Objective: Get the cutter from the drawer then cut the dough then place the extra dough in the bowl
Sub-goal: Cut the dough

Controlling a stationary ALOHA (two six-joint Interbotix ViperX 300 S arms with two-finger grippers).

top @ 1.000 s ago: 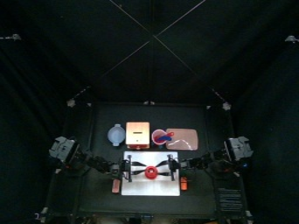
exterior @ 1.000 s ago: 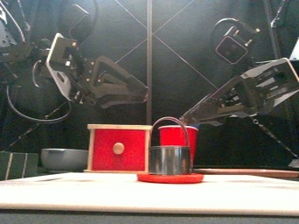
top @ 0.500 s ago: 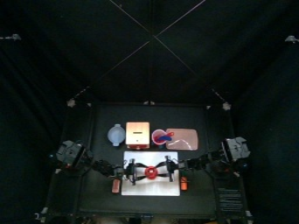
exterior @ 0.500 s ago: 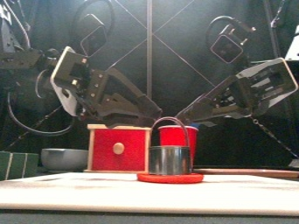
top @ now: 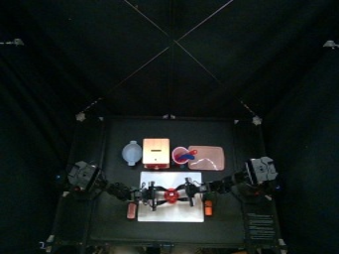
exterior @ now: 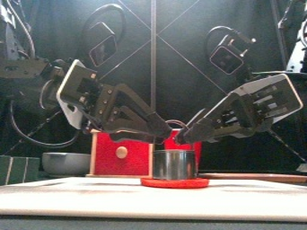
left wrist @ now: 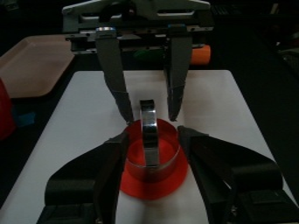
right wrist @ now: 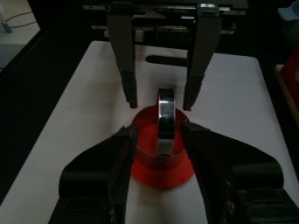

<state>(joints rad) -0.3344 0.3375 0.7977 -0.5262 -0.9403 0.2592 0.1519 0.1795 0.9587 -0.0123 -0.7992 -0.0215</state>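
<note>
A round metal cutter (exterior: 175, 164) stands on the flat red dough (exterior: 175, 182), on the white cutting board (top: 172, 212). My left gripper (exterior: 160, 140) slants down from the left and my right gripper (exterior: 191, 138) from the right, their tips meeting just over the cutter's top. In the left wrist view the cutter (left wrist: 152, 142) and dough (left wrist: 149, 173) sit between my open jaws, with the right gripper's fingers (left wrist: 112, 72) opposite. The right wrist view shows the cutter (right wrist: 167, 122) on the dough (right wrist: 163, 164) between that gripper's open jaws.
Behind the board stand the wooden box with its red drawer front (exterior: 122, 151), the blue-grey bowl (exterior: 66, 162) to its left, and a red cup (top: 183, 154) beside the pink tray (top: 212, 157). Small orange pieces (top: 133, 210) (top: 211, 208) lie beside the board's front corners.
Both grippers have come down and inward over the cutter. The cutter's flat metal handle, seen before as an arch above it, is now between their tips.
</note>
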